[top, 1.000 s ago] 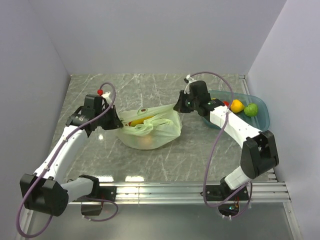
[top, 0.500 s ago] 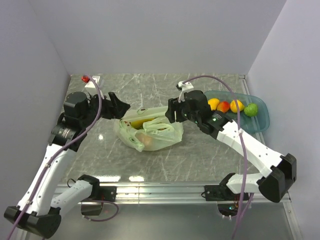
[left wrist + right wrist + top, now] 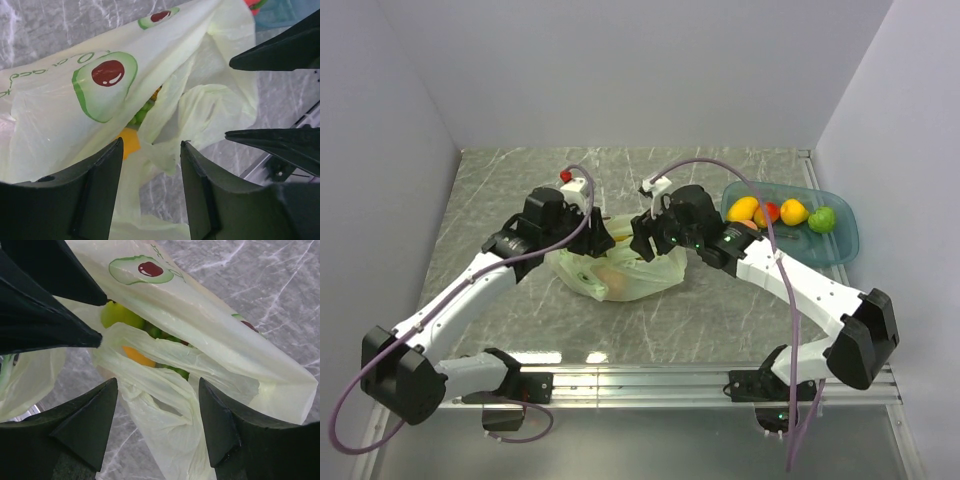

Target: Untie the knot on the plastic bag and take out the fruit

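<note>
Top external view, from the left: my left hand (image 3: 603, 236) is at the upper left of the plastic bag (image 3: 625, 280), fingers spread, nothing pinched. On the left wrist cam a loose fold of the pale green plastic lies in the gap between my fingers, with the avocado print (image 3: 102, 82) just above it and a floppy handle loop (image 3: 196, 99) off to the right. I can't tell if the loops are tied anywhere.

The bag sits crumpled around the middle of the grey marble desk (image 3: 500, 180). On the right wrist cam it gapes enough to show a yellow fruit (image 3: 135, 356) and a green fruit (image 3: 119, 314) inside, plus darker green bits I can't identify.

My right hand (image 3: 642, 243) is at the bag's upper right, spread wide too, tips facing my left hand's tips, close but apart.

Far right is the blue tray (image 3: 848, 245) holding a mango (image 3: 742, 208), a red piece (image 3: 767, 213), a yellow piece (image 3: 793, 211) and a green piece (image 3: 822, 219).
</note>
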Motion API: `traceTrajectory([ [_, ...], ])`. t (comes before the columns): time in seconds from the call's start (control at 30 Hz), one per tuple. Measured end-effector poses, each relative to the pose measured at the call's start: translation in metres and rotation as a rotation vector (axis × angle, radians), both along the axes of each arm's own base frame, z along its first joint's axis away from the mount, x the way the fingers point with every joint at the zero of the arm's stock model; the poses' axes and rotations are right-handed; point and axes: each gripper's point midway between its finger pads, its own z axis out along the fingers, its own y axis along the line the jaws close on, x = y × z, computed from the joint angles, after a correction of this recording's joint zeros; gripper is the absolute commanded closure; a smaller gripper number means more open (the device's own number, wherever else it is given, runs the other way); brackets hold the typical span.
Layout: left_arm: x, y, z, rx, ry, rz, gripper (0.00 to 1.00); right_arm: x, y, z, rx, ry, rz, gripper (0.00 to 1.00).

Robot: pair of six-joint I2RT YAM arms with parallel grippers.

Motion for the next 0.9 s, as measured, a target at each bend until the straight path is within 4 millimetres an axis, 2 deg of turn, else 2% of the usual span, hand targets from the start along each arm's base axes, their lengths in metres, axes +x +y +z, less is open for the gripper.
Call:
traceTrajectory([
  [0.2, 0.000, 0.000, -0.016, 0.040, 0.017, 0.008, 0.44, 0.003, 0.008, -0.011, -0.010, 0.011, 0.027, 0.28],
  [0.33, -0.013, 0.006, -0.045, 0.058, 0.086, 0.020, 0.43, 0.002, 0.021, -0.029, -0.038, 0.042, 0.095, 0.26],
  [0.43, -0.022, 0.009, -0.064, 0.069, 0.144, 0.034, 0.42, 0.001, 0.028, -0.050, -0.071, 0.069, 0.130, 0.24],
  [0.63, -0.026, 0.007, -0.068, 0.050, 0.175, 0.037, 0.41, 0.010, 0.029, -0.091, -0.155, 0.111, 0.109, 0.28],
  [0.77, -0.032, 0.001, -0.085, 0.048, 0.254, 0.012, 0.40, 0.027, 0.021, -0.110, -0.173, 0.152, 0.007, 0.43],
  [0.87, -0.042, 0.002, -0.110, 0.072, 0.344, 0.007, 0.42, 0.051, -0.002, -0.117, -0.160, 0.193, -0.152, 0.53],
  [0.9, -0.046, 0.003, -0.119, 0.083, 0.379, 0.012, 0.45, 0.062, -0.015, -0.118, -0.151, 0.208, -0.225, 0.53],
])
